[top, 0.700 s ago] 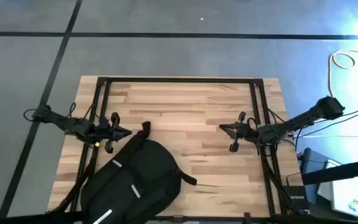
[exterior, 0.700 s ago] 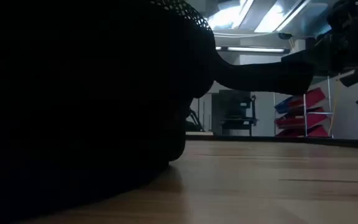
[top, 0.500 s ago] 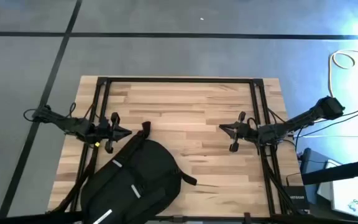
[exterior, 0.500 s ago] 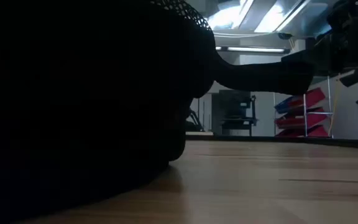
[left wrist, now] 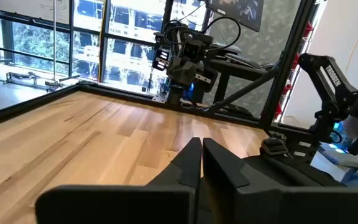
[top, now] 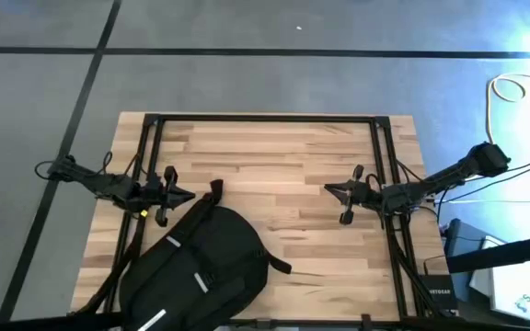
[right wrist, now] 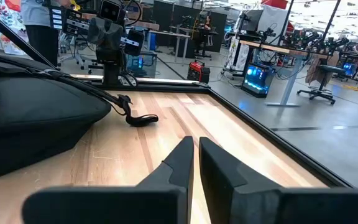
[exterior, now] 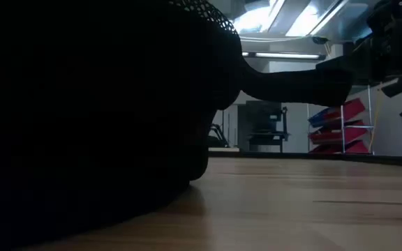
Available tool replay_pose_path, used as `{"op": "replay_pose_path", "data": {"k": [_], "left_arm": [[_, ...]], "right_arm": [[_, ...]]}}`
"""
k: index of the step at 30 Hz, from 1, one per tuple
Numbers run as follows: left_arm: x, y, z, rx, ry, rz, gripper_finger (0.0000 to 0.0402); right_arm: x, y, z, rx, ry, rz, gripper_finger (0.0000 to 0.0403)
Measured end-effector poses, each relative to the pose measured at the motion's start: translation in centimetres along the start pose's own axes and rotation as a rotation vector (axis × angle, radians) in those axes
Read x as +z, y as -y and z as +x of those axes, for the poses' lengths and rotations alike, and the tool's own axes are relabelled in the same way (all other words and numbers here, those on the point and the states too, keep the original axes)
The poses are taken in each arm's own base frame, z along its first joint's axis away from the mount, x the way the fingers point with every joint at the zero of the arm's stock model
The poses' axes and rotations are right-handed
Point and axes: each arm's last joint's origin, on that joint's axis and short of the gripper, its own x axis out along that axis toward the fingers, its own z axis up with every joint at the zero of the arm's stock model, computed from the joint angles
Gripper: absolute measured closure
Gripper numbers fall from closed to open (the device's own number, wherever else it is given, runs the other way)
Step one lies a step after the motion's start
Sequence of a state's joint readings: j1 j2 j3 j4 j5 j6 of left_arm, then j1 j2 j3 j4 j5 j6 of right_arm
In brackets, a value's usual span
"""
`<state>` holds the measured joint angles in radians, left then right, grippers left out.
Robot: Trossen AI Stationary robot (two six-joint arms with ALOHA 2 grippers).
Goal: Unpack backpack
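- backpack [top: 199,273]: large black fabric bag, rounded oval outline, lying flat on the table [top: 274,156] in the 7 o'clock sector of the high view, its lower end at the near table edge.
- Grey-white reflective strips run diagonally across its upper face; a short one near the top, longer ones further down.
- A black carry loop sticks out at its top end toward 12 o'clock; a loose black strap [top: 277,265] trails off its side toward 3 o'clock and sticks out above the wood.
- In the right wrist view the backpack [right wrist: 30,121] reads as a low, dark, slightly domed mass, with the strap end [right wrist: 138,118] curled over the tabletop just beside it.
- In the low view the backpack [exterior: 96,118] fills most of the frame as a dark bulk; mesh texture shows at its top edge. No other detail can be made out there.
- No open zipper or contents visible from any view.
- left end effector [top: 189,194]: fingers pressed together, holding nothing, at about 9 o'clock on the table, just beside the backpack's top end. Contact with the bag can't be told from above.
- In its own wrist view the left end effector [left wrist: 201,163] shows the two dark fingers closed against each other over bare wood.
- right end effector [top: 329,188]: fingers pressed together, empty, at about 3 o'clock on the table, well apart from the backpack.
- Its wrist view shows the right end effector [right wrist: 195,160] closed above the tabletop, pointing across toward the left arm.
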<state>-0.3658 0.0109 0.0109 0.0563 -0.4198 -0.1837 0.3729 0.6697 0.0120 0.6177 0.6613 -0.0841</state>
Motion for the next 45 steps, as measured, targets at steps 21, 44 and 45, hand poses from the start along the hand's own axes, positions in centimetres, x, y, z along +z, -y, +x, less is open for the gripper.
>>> {"op": "replay_pose_path", "data": {"k": [21,44,45], "left_arm": [[0.0,0.0,0.0,0.0,0.0,0.0,0.0402],[0.0,0.0,0.0,0.0,0.0,0.0,0.0402],[0.0,0.0,0.0,0.0,0.0,0.0,0.0402]], "right_arm": [[0.3,0.0,0.0,-0.002,0.023,0.02,0.0393],[1.0,0.1,0.0,-0.007,0.092,0.085,0.0393],[1.0,0.1,0.0,-0.007,0.084,0.088,0.0393]]}}
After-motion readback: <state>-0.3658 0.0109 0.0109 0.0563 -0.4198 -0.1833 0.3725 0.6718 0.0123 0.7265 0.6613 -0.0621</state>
